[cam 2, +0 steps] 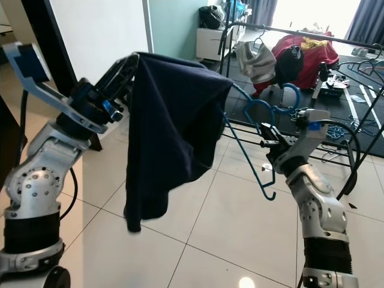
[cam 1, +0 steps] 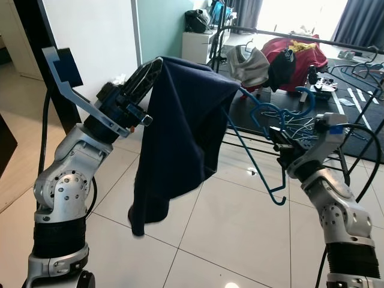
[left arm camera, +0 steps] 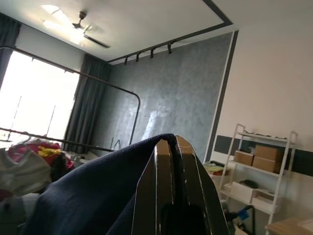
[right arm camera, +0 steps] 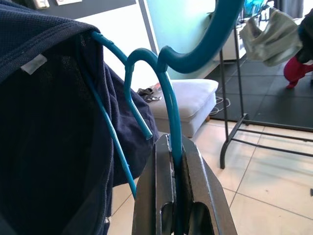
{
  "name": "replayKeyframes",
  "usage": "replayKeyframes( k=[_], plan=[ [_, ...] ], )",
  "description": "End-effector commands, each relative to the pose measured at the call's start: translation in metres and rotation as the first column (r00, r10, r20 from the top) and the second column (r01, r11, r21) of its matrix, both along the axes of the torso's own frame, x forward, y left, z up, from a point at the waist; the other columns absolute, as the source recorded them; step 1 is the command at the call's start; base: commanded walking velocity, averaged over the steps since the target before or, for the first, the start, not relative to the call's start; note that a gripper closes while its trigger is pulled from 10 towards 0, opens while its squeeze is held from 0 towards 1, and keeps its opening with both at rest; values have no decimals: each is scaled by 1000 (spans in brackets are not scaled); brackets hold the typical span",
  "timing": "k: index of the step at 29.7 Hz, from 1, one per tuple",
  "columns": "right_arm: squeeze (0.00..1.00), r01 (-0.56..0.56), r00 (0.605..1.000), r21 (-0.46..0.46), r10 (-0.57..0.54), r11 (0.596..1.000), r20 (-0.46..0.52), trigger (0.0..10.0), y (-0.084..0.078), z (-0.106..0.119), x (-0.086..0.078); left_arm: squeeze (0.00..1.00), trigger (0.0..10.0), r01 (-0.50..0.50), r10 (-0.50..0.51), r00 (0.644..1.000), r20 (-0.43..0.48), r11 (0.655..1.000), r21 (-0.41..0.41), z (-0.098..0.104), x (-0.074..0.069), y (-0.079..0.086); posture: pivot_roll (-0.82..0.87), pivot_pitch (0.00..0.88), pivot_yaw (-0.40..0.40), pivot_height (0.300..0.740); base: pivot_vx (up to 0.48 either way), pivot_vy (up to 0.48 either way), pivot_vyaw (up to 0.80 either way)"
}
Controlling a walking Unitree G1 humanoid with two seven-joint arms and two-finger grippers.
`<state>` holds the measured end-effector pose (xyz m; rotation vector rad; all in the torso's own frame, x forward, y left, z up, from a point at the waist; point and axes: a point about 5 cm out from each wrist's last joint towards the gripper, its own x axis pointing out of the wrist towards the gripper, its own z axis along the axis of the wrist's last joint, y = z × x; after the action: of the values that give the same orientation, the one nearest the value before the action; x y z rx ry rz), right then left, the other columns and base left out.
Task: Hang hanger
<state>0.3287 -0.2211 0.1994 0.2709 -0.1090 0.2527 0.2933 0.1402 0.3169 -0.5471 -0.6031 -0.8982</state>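
Right gripper [right arm camera: 172, 161] clamped on one thin blue plastic hanger [cam 1: 259, 153] just below its hook; left gripper [left arm camera: 174, 156] pinched together on one dark navy fabric garment [cam 1: 180, 132], held up beside black metal drying rack [cam 1: 336, 43]. Probably light: hanger stiff but springy, cloth limp, liable to slide off; best gripped near the hook.

Both eye views look forward and down from the head across the tiled floor [cam 1: 240, 240], sharing the same scene: the dark garment [cam 1: 180, 138] in the middle, the drying rack [cam 2: 312, 36] far beyond. The left wrist view sits close behind the left tool [left arm camera: 172, 147], tilted up past it toward the ceiling fan [left arm camera: 80, 24]. The right wrist view looks along the right tool [right arm camera: 175, 147], very near the blue hanger [right arm camera: 166, 93], with floor beyond.
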Motion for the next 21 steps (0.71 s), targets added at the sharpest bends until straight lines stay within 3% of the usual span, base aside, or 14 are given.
replayKeyframes(
  k=[1,6,11,12,13,16,18,21],
  plan=[
    [0,33,999,13,-32,999,-43,10000,6,-10,4,0,0,69,-65,996,60,996,-59,20,-8,-7,56,0,-43,740,0,0,0],
    [0,39,998,18,-38,999,-46,10000,7,-11,5,0,0,77,-73,996,56,994,-72,21,-9,-7,57,0,-42,740,0,0,0],
    [0,112,992,82,-107,990,-68,10000,5,-14,10,0,0,113,-111,993,31,988,-101,18,-12,-4,60,0,-44,740,0,0,0],
    [0,140,988,169,-127,976,-88,10000,6,-15,13,0,0,163,-161,987,23,983,-89,11,-17,-4,67,0,-50,740,0,0,0],
    [0,140,988,169,-127,976,-88,10000,6,-15,13,0,0,163,-161,987,23,983,-89,11,-17,-4,67,0,-50,740,0,0,0],
    [0,164,985,332,-134,929,-112,10000,10,-14,19,0,0,301,-302,953,-15,952,-60,-10,-30,-8,69,0,-51,740,0,0,0],
    [0,164,985,332,-134,929,-112,10000,10,-14,19,0,0,301,-302,953,-15,952,-60,-10,-30,-8,69,0,-51,740,0,0,0],
    [0,183,983,350,-160,919,-94,10000,9,-8,23,0,0,371,-373,925,-74,928,-36,-29,-35,-12,74,0,-53,740,0,0,0]
  ],
)
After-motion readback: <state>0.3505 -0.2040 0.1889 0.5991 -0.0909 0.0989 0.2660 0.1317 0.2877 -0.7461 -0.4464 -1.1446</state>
